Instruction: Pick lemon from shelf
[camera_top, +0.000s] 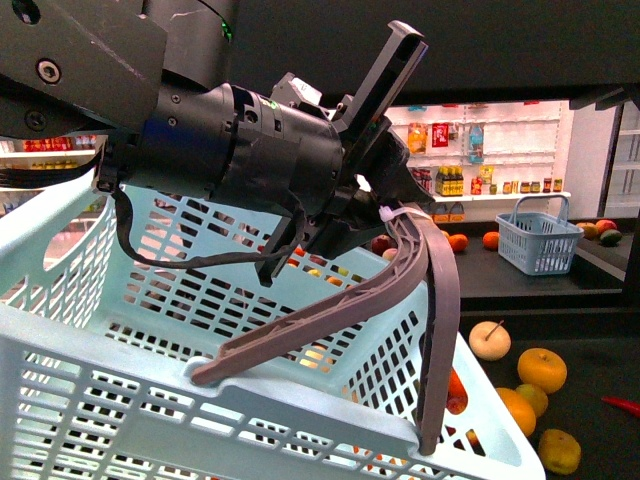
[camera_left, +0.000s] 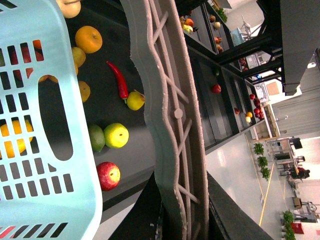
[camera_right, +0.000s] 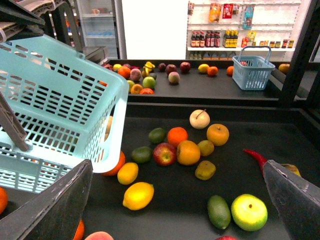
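The lemon (camera_right: 138, 195), a bright yellow oval, lies on the dark tray of the black shelf (camera_right: 170, 222) close to the light blue basket (camera_right: 55, 115). My right gripper (camera_right: 177, 167) is open above the tray with nothing between its fingers. The lemon sits within their span, nearer the finger (camera_right: 55, 210) beside the basket. My left gripper (camera_top: 390, 215) is shut on the basket's grey handle (camera_top: 330, 310) and holds the basket (camera_top: 150, 340) up, tilted. In the left wrist view the handle (camera_left: 175, 115) runs between the jaws. The basket hides the lemon in the front view.
Loose fruit crowds the tray: a red apple (camera_right: 164, 153), oranges (camera_right: 188, 152), a dull yellow-brown fruit (camera_right: 205, 170), an avocado (camera_right: 218, 211), a green apple (camera_right: 249, 212) and a red chilli (camera_right: 255, 156). A small blue basket (camera_right: 252, 72) stands on the back tier.
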